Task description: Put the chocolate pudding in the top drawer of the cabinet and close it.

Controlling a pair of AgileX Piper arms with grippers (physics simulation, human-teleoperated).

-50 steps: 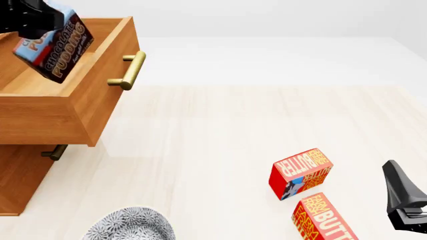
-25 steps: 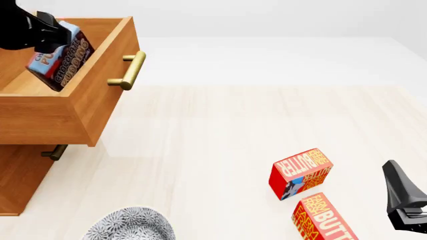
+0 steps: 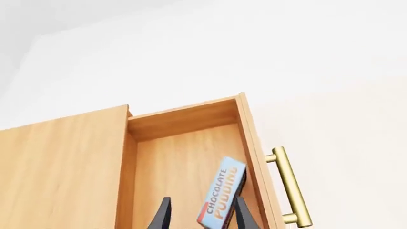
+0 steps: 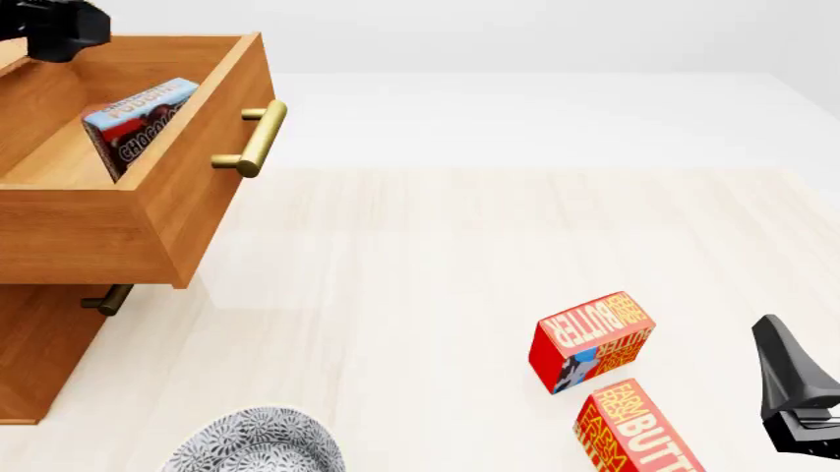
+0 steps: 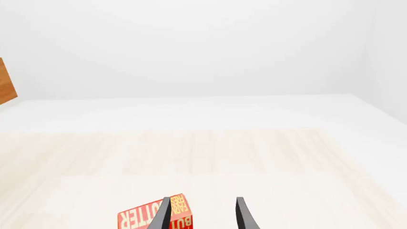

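The chocolate pudding stands on edge inside the pulled-out top drawer of the cabinet, leaning against the inside of the drawer front. My left gripper hovers above the drawer's back part, clear of the box. In the left wrist view its fingers are spread and my left gripper is open, with the pudding lying below in the drawer. The brass handle sticks out from the drawer front. My right gripper rests low at the right edge, open and holding nothing.
Two red-orange butter boxes lie on the table near the right arm; one butter box shows in the right wrist view. A patterned grey dish sits at the front edge. A lower drawer handle juts out under the open drawer.
The left gripper lowered the pudding into the drawer, let go of it, and drew back up and left. The box now leans in the drawer. The right arm is unmoved.
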